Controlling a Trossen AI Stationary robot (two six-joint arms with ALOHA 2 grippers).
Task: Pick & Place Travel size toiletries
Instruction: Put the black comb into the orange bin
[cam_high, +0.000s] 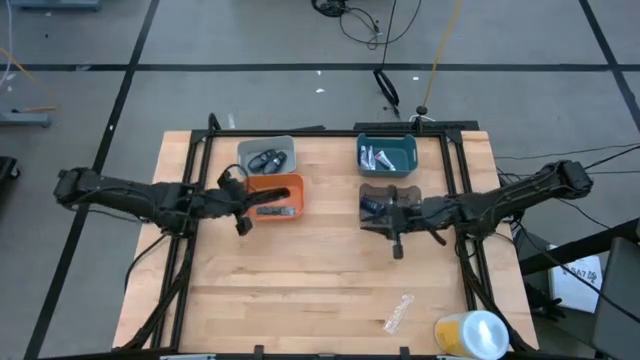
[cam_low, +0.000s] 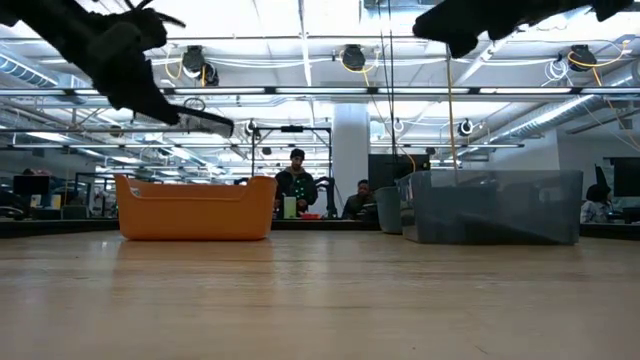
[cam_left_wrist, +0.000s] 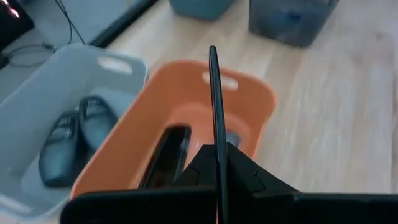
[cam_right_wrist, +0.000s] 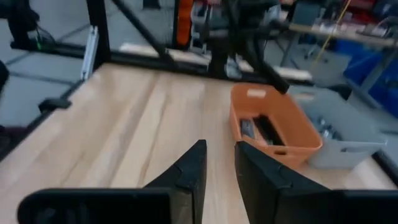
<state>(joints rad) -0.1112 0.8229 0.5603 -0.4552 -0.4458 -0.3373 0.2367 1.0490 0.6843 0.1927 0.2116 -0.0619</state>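
My left gripper (cam_left_wrist: 217, 154) hangs above the orange bin (cam_high: 272, 197) and is shut on a thin black stick (cam_left_wrist: 214, 93). A second black stick (cam_left_wrist: 166, 155) lies on the orange bin's floor. Two dark grey oval pieces (cam_left_wrist: 71, 140) lie in the pale grey bin (cam_high: 267, 157). Silvery-white tubes (cam_high: 376, 157) lie in the teal bin (cam_high: 387, 153). Dark blue tubes (cam_high: 372, 206) lie in the smoky grey bin (cam_high: 386, 205). My right gripper (cam_right_wrist: 219, 163) hovers above that bin, over its near part, open by a narrow gap and empty. My left gripper pinches the black stick between its two fingers at one end (cam_left_wrist: 217, 146). The rest of the stick juts forward past the fingertips. The stick is lifted clear, nearly level, above the orange bin's rim (cam_low: 200, 122).
A clear crinkled wrapper (cam_high: 398, 312) and a yellow-and-white cylinder (cam_high: 470, 333) lie near the table's near right corner. The four bins stand in the far half of the table. Bare wood stretches across the near half. People stand in the room behind the table.
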